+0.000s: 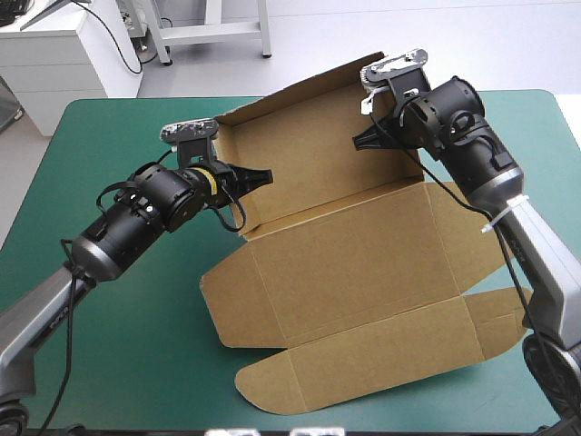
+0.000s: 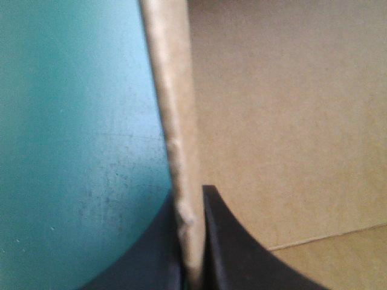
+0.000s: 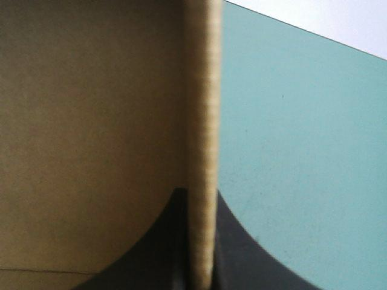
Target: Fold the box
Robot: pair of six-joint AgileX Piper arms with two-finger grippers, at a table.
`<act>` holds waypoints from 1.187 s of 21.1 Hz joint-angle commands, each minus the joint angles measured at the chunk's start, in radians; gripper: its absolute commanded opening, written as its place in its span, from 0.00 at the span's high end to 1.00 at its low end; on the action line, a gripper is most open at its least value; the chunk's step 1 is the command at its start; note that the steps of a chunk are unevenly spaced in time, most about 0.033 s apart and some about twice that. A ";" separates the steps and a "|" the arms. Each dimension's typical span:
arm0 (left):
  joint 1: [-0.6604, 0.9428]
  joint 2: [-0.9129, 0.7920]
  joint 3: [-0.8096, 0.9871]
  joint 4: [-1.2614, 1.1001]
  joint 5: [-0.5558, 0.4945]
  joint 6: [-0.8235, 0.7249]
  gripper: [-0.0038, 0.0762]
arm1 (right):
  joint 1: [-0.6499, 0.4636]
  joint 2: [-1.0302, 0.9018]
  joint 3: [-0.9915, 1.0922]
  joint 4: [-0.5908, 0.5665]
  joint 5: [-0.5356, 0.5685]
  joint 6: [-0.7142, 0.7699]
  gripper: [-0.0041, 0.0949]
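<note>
The brown box is held up over mid-table, partly folded, its far panel raised upright and the near flaps hanging at a slant. My left gripper is shut on the raised panel's left side wall; up close that wall's edge runs between the black fingers. My right gripper is shut on the right side of the raised part, its board edge pinched between its fingers. Both grippers hold the board above the table.
The teal-green table shows bare cover to the left and near the front. The hanging flaps reach close to the front edge and the right edge. A white cabinet stands beyond the far left corner.
</note>
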 commanded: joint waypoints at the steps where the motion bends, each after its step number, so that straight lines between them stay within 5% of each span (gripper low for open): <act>1: -0.012 0.029 -0.143 -0.023 0.040 0.107 0.96 | -0.050 -0.044 -0.028 0.065 -0.026 -0.007 0.97; 5: -0.012 0.176 -0.345 -0.023 0.187 0.181 0.96 | -0.165 -0.001 -0.024 0.192 0.109 -0.051 0.97; 13: 0.059 0.438 -0.538 -0.097 0.491 0.318 0.96 | -0.192 0.110 0.149 0.355 0.109 -0.093 0.97; 16: 0.114 0.472 -0.538 -0.288 0.496 0.387 0.96 | -0.192 0.141 0.161 0.375 0.109 -0.098 0.97; 25: 0.119 0.530 -0.538 -0.285 0.496 0.494 0.96 | -0.192 0.214 0.161 0.388 0.108 -0.119 0.97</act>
